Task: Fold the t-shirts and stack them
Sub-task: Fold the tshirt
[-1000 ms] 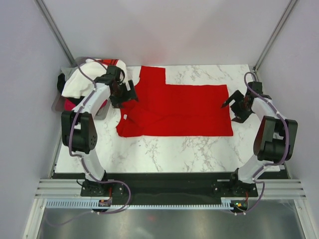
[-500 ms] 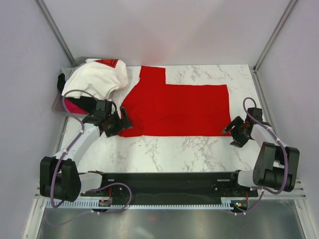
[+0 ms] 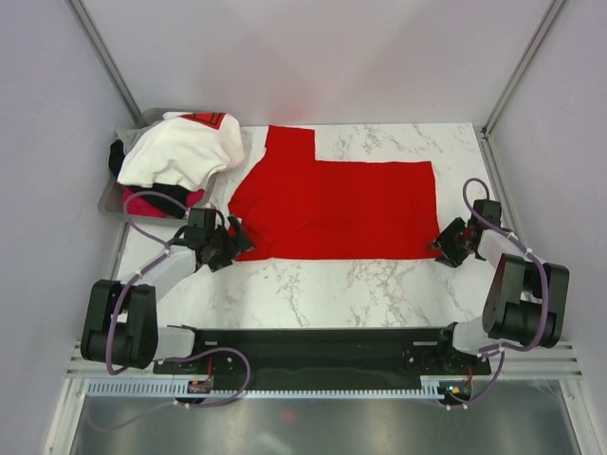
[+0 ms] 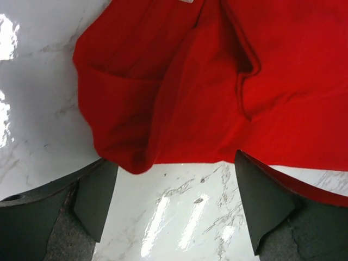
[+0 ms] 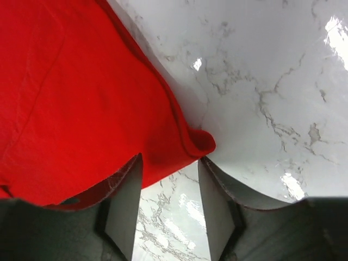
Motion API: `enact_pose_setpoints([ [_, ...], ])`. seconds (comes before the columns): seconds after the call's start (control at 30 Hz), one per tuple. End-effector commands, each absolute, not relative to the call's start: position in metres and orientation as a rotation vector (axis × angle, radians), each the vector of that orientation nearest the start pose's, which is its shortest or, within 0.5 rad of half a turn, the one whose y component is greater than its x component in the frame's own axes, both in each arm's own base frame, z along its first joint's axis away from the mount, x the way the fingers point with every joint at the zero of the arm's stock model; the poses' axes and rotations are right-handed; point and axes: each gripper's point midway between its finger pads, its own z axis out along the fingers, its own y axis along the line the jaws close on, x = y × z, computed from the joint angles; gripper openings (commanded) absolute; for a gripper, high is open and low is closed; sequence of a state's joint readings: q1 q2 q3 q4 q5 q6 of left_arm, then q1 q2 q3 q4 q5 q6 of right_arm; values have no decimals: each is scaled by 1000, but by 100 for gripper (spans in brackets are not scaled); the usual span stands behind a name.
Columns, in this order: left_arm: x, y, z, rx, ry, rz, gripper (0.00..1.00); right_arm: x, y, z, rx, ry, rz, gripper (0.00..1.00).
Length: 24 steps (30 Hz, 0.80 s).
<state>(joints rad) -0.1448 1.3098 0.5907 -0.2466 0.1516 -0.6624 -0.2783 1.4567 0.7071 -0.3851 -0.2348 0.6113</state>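
Red t-shirt has near corners inside released left hand and released right hand.

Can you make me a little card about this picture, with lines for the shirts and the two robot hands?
Spread shirt: red t-shirt, flat on the marble table, one sleeve pointing to the far side.
Pile: white t-shirt on top, black cloth and pink cloth peeking out under it.
Pile's place: grey tray, far left.
Left gripper: open, at the red shirt's near left corner.
Right gripper: open, near right corner between its fingers.
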Motion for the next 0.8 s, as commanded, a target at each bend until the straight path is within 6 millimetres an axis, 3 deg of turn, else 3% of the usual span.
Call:
enact_pose_setpoints([
  [0.0, 297, -92, 29, -645, 2458, -507, 95, 284, -23, 5, 1087, 2511, 361, 51],
  [0.07, 301, -86, 26, -654, 2454, -469, 92, 283, -23, 3, 1088, 2509, 363, 39],
  [0.13, 308, -73, 21, -690, 2444, -432, 78, 284, -23, 3, 1082, 2505, 366, 28],
  [0.17, 318, -69, 27, -699, 2426, -429, 70, 285, -23, 4, 1081, 2504, 368, 16],
  [0.23, 327, -63, 26, -703, 2436, -457, 56, 291, -22, 8, 1070, 2493, 394, 5],
  [0.27, 342, -64, 40, -687, 2410, -484, 46, 294, -21, 11, 1067, 2484, 411, 0],
  [0.3, 343, -69, 43, -680, 2430, -526, 20, 301, -21, 17, 1058, 2468, 427, 0],
  [0.37, 359, -76, 69, -667, 2390, -588, 2, 310, -19, 29, 1046, 2444, 466, 0],
  [0.43, 362, -83, 95, -674, 2366, -655, 2, 328, -16, 54, 1032, 2410, 533, 0],
  [0.47, 376, -84, 126, -654, 2316, -667, 2, 335, -16, 65, 1023, 2399, 553, 0],
  [0.5, 380, -80, 140, -649, 2305, -635, 2, 347, -17, 90, 1006, 2373, 569, 0],
  [0.53, 369, -76, 147, -671, 2348, -600, 2, 352, -17, 105, 988, 2352, 579, 0],
  [0.57, 376, -70, 180, -655, 2280, -574, 2, 355, -22, 129, 963, 2298, 552, 0],
  [0.67, 355, -57, 206, -665, 2252, -540, 2, 350, -29, 171, 945, 2201, 503, 0],
  [0.73, 343, -43, 204, -715, 2240, -531, 2, 333, -25, 156, 976, 2257, 500, 0],
  [0.77, 331, -41, 190, -733, 2264, -534, 2, 325, -21, 148, 983, 2278, 506, 0],
])
